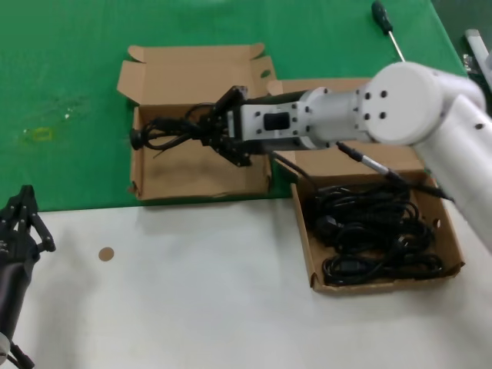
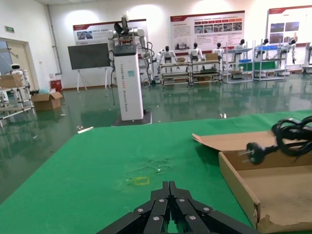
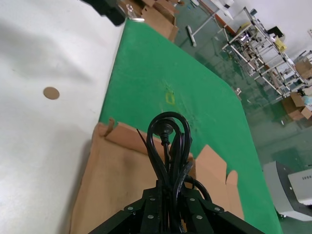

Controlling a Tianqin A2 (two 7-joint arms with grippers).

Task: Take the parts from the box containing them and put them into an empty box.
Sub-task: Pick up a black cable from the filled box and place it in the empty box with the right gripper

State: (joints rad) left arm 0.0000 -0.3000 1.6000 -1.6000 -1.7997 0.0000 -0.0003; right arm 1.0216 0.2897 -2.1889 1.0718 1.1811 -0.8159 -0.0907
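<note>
Head view: right gripper [image 1: 217, 132] has its jaws clamped on a cord bundle [image 1: 165, 131], held over the small box [image 1: 196, 165] on the left. Remaining cords [image 1: 373, 234] sit in the wide box [image 1: 384, 283], near right.

Left wrist view: left gripper [image 2: 168, 207] is parked near left with jaws closed.

Right wrist view: bundle hangs over the inside of the box. Lower before release.

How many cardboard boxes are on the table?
2. The smaller box sits on the green cloth under the right gripper, which holds a cord bundle. The wider box, full of black cords, sits beside it.
</note>
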